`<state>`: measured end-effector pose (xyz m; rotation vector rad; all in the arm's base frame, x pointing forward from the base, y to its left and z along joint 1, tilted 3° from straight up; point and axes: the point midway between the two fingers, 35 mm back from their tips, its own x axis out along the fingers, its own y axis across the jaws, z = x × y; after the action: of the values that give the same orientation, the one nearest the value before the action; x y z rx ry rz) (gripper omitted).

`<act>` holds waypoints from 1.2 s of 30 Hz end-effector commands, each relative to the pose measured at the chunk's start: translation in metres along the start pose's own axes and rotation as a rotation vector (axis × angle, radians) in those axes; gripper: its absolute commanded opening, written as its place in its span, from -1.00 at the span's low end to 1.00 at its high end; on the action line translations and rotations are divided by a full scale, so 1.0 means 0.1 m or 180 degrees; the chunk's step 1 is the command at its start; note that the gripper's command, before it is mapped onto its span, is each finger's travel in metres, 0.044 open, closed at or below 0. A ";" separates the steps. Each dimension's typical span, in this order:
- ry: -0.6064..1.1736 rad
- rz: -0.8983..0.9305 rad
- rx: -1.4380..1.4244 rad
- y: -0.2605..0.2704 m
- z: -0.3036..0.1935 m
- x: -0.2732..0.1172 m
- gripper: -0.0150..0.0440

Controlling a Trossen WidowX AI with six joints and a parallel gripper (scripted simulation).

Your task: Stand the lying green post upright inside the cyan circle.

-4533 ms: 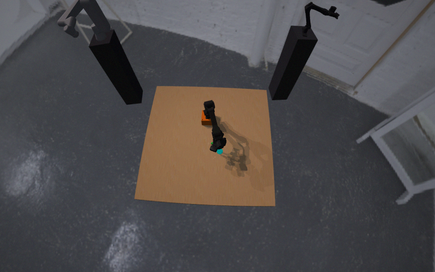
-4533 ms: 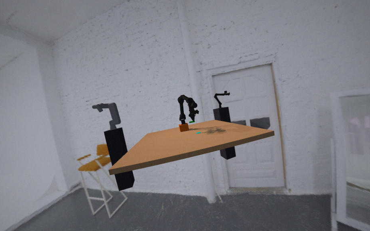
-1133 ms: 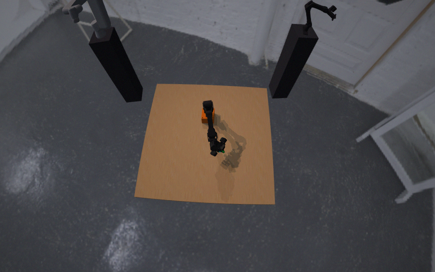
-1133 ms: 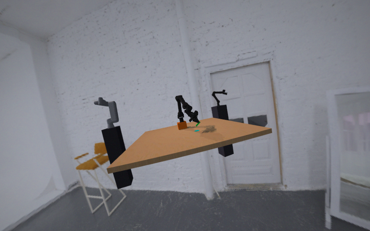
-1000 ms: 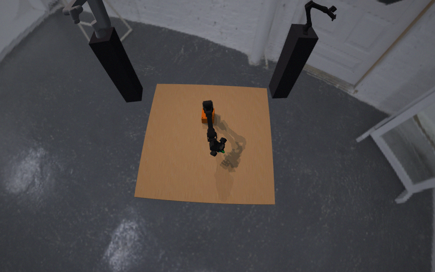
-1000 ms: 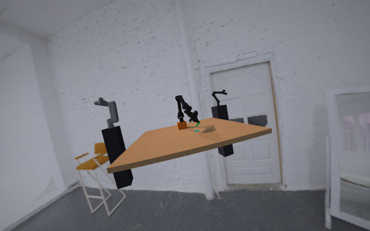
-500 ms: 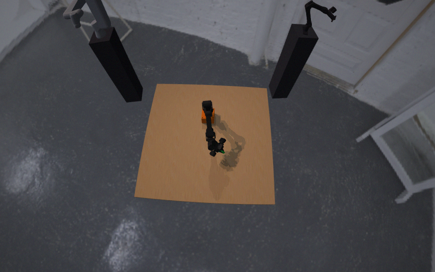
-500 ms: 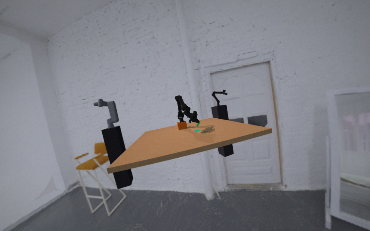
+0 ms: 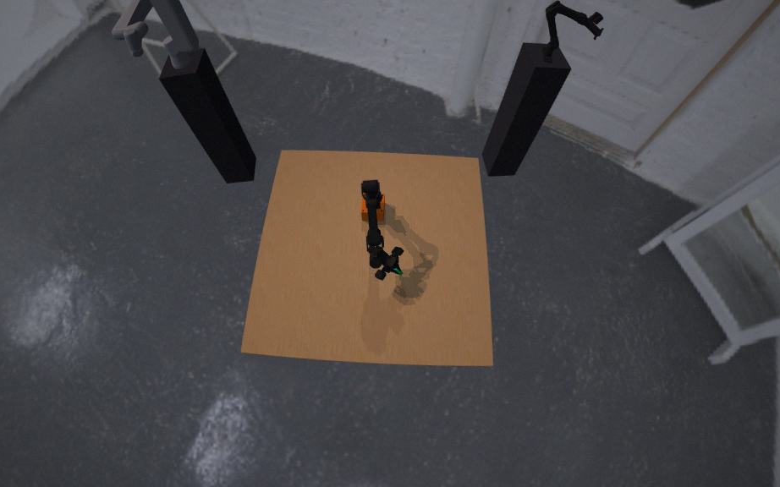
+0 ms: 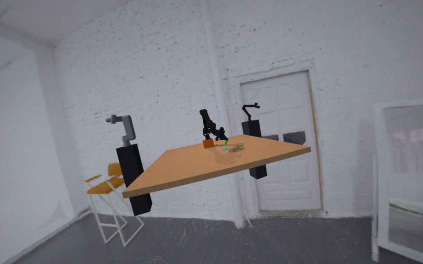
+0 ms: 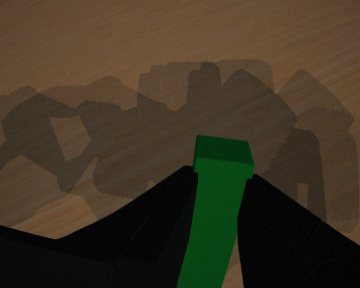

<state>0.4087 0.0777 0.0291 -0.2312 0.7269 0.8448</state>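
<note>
The green post (image 9: 398, 271) (image 10: 226, 142) (image 11: 218, 210) is held up off the table. In the exterior view it leans, steeper than flat but not fully upright. My gripper (image 9: 396, 269) (image 10: 227, 140) (image 11: 218, 183) is shut on the post, with one black finger on each side of it near one end. The cyan circle (image 10: 225, 149) lies flat on the table below the post in the exterior view. I cannot make the circle out in the top view or wrist views.
The wooden table (image 9: 314, 290) (image 10: 180, 167) carries the arm's orange base (image 9: 372, 209) (image 10: 208, 143) behind the gripper. The arm's shadow falls across the wood. Two black pedestals (image 9: 211, 121) (image 9: 523, 115) with other arms stand beyond the table's back corners.
</note>
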 end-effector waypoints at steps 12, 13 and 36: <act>-0.0312 0.0038 0.0001 0.00 -0.01 -0.06 -0.42; -0.0332 0.0041 -0.0001 0.00 -0.01 -0.06 -0.42; -0.0782 0.0108 -0.0069 0.02 -0.03 -0.18 -0.42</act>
<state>0.3996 0.0677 0.0374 -0.1418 0.5087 0.8916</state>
